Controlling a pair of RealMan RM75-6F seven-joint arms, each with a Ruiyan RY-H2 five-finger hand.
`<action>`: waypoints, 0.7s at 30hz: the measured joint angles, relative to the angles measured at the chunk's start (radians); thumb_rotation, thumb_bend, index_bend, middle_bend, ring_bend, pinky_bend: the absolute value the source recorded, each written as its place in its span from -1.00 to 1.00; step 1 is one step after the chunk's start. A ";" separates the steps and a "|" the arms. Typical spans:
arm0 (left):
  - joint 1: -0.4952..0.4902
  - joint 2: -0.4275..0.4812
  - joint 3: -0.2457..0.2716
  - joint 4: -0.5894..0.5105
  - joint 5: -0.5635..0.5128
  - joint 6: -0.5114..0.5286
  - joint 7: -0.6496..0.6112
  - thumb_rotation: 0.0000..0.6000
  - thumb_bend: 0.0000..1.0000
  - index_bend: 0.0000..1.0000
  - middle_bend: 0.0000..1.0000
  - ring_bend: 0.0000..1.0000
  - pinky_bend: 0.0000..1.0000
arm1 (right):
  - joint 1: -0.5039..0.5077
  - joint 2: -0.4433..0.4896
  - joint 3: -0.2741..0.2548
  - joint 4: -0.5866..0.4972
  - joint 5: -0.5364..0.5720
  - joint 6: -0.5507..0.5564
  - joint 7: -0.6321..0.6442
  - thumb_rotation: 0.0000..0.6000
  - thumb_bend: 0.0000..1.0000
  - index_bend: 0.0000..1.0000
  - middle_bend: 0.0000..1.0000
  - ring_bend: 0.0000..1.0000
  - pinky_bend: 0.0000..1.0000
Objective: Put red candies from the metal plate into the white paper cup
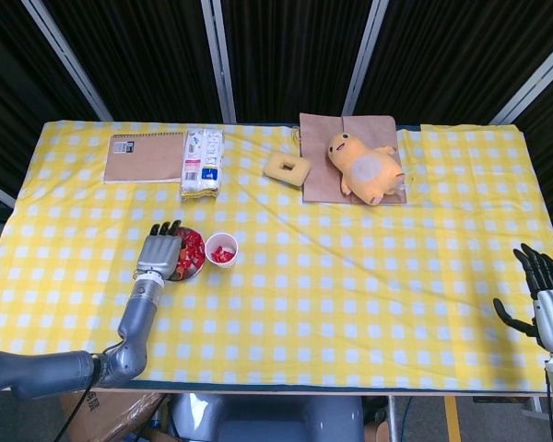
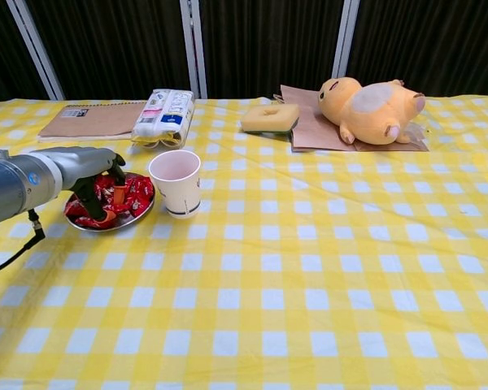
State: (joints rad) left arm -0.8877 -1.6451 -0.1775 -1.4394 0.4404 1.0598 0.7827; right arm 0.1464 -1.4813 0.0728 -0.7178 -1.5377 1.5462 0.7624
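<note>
Fingers (image 2: 106,175) among red candies (image 2: 134,193), metal plate (image 2: 138,218)

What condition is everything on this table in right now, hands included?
Left hand: over the plate, fingers down among candies.
Right hand: off to the side, fingers apart, holding nothing.
Metal plate: still has red candies.
White paper cup: upright, some candies inside.
Plush toy: lying on brown paper.
Notebook: closed.

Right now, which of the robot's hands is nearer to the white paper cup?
Left. The left hand is over the metal plate beside the white paper cup; the right hand is at the table's far right edge.
</note>
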 measured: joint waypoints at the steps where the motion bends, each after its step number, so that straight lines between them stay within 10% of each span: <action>1: 0.001 0.005 -0.002 -0.007 0.003 0.002 -0.002 1.00 -0.18 0.01 -1.00 -1.00 -0.97 | 0.000 0.000 0.000 0.000 0.000 0.000 0.000 1.00 -0.18 -1.00 -0.98 -1.00 -1.00; 21: -0.023 0.152 -0.100 -0.243 0.091 0.082 -0.033 1.00 -0.19 0.01 -1.00 -1.00 -0.97 | 0.001 -0.001 0.003 0.001 0.003 -0.002 0.003 1.00 -0.18 -1.00 -0.98 -1.00 -1.00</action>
State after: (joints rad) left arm -0.9108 -1.4933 -0.2775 -1.6821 0.5314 1.1422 0.7492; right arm 0.1477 -1.4822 0.0758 -0.7170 -1.5345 1.5442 0.7654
